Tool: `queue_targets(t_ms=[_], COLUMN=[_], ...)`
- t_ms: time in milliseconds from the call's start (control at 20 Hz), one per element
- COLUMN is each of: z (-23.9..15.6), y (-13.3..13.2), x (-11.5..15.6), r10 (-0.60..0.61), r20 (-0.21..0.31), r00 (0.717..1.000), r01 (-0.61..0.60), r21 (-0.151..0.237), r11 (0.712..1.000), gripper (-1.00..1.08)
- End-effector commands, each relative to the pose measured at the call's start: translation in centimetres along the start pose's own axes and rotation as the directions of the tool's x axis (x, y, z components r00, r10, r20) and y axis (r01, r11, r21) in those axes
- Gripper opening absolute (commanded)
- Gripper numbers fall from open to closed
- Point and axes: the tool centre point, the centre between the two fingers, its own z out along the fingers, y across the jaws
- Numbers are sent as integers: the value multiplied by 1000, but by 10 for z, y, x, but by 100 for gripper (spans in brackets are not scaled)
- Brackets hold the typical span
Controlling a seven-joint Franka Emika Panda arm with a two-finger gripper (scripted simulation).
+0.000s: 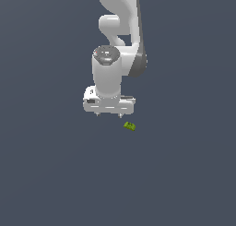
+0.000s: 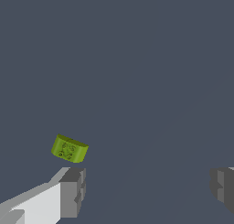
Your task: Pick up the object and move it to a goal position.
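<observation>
Fingertips (image 2: 73,191) of the gripper (image 1: 109,114) stand spread wide and hold nothing; the green block (image 2: 69,148) lies just beyond one fingertip, outside the gap, so centring appears necessary before grasping

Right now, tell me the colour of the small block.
Yellow-green with darker green shading; the block shows best in the wrist view.

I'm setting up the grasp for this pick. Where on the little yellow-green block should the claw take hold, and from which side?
Grip the yellow-green block across its short width, on the two long flat faces, coming straight down from above. It lies low and oblong on the floor, so only a top approach fits. The claw is open but offset: the block sits beyond one finger, not between them, so probably shift sideways first.
</observation>
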Motion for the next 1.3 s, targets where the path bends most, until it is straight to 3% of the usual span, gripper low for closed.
queue_targets(t_ms=[0,400,650,950,1250], z=[2,14,26,44,61], y=[-1,-12,-23,-40,-58], x=[0,-2,-4,-9,-14], r10=[-16,-144,-275,-460,-629], r20=[0,-1,-2,-5,-11], r00=[1000,990,962,888,777], r01=[16,144,275,460,629], r21=[-1,-4,-6,-7,-6], r11=[1000,990,962,888,777], gripper=[100,100,100,100,100])
